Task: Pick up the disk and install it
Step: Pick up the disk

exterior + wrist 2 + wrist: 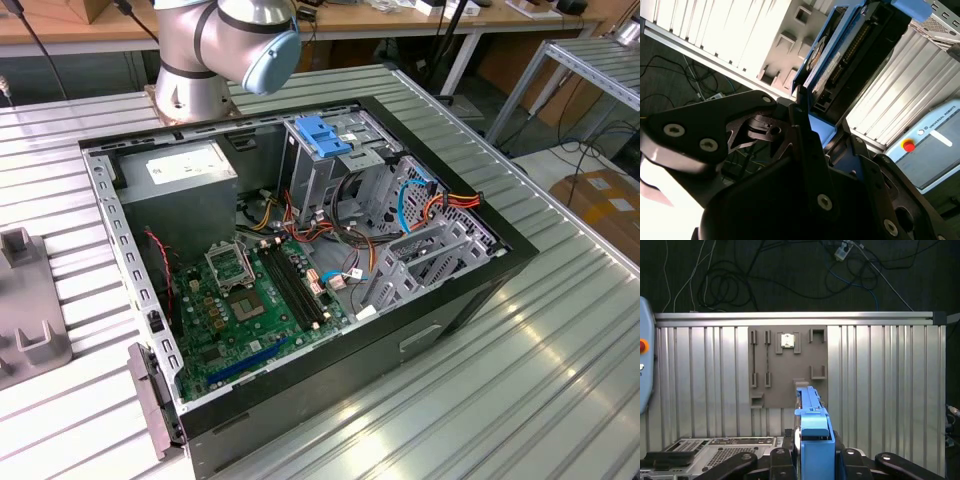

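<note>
Disk (812, 415): grey drive in bright blue carrier rails, held on edge by the gripper (815, 457), whose black fingers (782, 465) we find closed against its two flat sides in both wrist views. It hangs over the ribbed metal table (880, 380), outside the case, its far end seen against the fixture plate (787, 365).

Fixture plate: grey, with several recesses. One recess holds a small silvery part (786, 341).

Computer case (300, 400): black, lying open on the table. We list its contents:
- green motherboard (245, 305) on the case floor
- power supply (180, 180) in the corner nearest the arm base (215, 50)
- tall drive bay (310, 180) topped by a blue bracket (325, 135)
- lower metal cage (425, 255) toward the exterior view's right
- orange and blue cables (430, 200) around bay and cage

Edges: the table rail (790, 316) runs beyond the plate, with dark floor and loose wires (740, 280) past it. Open ribbed surface lies wide on the exterior view's right of the case.
</note>
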Available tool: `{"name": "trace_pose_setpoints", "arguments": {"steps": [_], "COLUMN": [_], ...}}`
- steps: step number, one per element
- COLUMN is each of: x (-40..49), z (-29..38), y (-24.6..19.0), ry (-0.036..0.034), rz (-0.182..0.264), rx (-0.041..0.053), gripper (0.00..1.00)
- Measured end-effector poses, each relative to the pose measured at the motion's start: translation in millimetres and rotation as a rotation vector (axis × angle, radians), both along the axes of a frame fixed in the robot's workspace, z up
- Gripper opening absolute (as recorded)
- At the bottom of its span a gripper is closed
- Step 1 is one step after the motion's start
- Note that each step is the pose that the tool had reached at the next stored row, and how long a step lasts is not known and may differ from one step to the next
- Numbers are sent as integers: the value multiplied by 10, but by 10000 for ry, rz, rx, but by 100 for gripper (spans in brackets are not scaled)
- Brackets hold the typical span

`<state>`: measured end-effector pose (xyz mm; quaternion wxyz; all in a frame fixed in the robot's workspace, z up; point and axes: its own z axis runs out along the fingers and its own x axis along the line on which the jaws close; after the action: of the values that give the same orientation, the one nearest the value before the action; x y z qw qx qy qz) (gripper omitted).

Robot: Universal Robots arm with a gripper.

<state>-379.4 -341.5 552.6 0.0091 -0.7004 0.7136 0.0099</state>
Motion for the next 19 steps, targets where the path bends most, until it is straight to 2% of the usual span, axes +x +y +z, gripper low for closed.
{"name": "trace_pose_setpoints", "arguments": {"steps": [7, 19], "x": [6, 16], "z": [-12, -91], "y": [-33, -111], "ry": [1, 1], "rz": [0, 0], "rx": [0, 0], "gripper": [37, 37]}}
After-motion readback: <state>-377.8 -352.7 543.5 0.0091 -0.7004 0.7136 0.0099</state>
